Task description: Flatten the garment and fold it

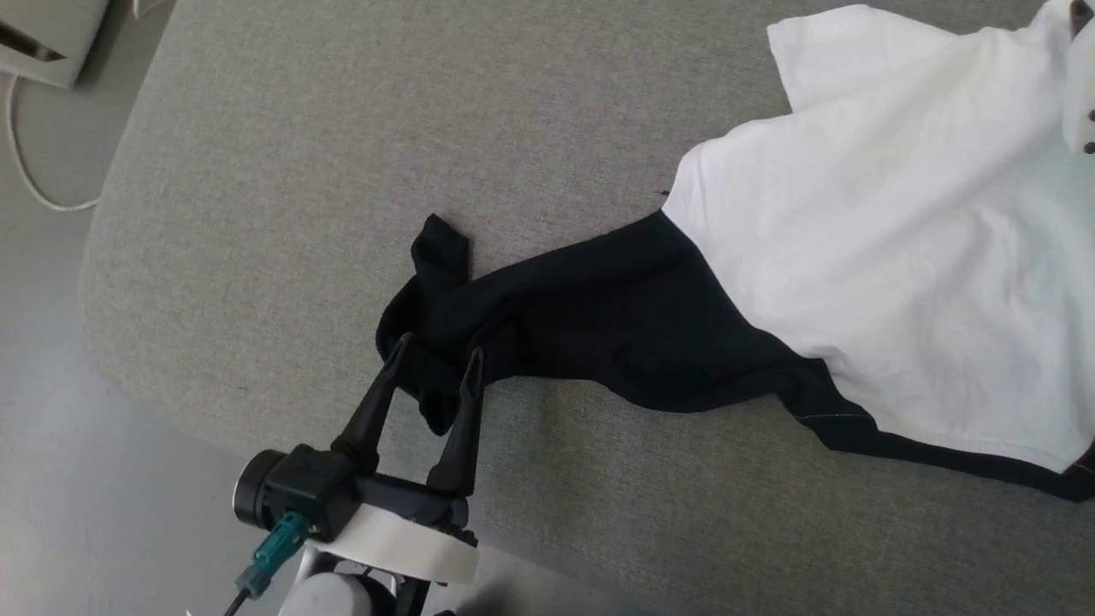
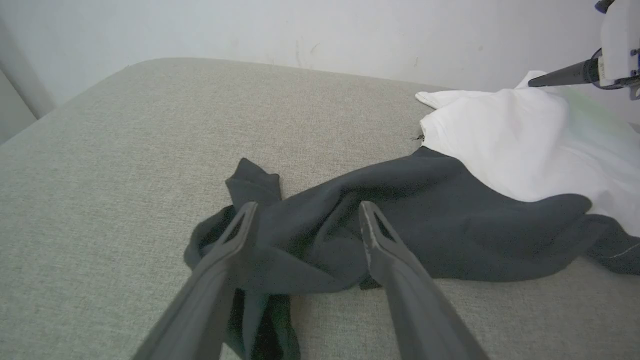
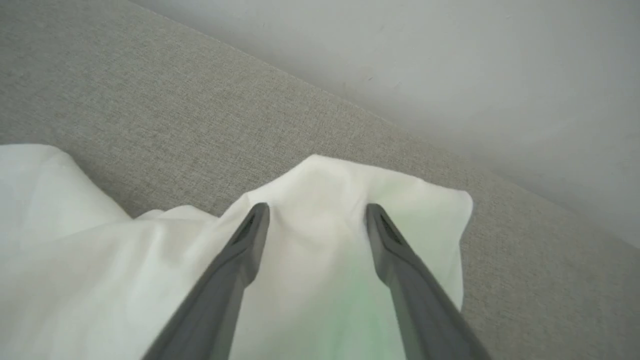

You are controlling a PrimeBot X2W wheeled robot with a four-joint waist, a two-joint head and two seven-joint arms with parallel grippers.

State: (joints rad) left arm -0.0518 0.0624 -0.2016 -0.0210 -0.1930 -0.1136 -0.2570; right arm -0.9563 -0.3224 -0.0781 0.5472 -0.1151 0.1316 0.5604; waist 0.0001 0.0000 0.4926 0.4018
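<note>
The garment lies on a grey cushioned surface, its white body (image 1: 890, 248) at the right and one long black sleeve (image 1: 599, 325) trailing left to a bunched end. My left gripper (image 1: 438, 349) is open, its two fingers straddling that bunched sleeve end (image 2: 300, 250), low against the cloth. My right gripper (image 3: 316, 207) is open over a raised peak of the white cloth (image 3: 325, 190) at the garment's far edge, fingers wide apart and resting on the fabric. A pale part of my right arm (image 1: 1080, 94) shows at the head view's top right corner.
The grey cushion (image 1: 342, 171) ends in a rounded edge at the left, with grey floor (image 1: 77, 479) below it. A white cable (image 1: 21, 167) and a pale box (image 1: 51, 34) lie on the floor at the top left. A plain wall (image 2: 300, 30) stands behind the cushion.
</note>
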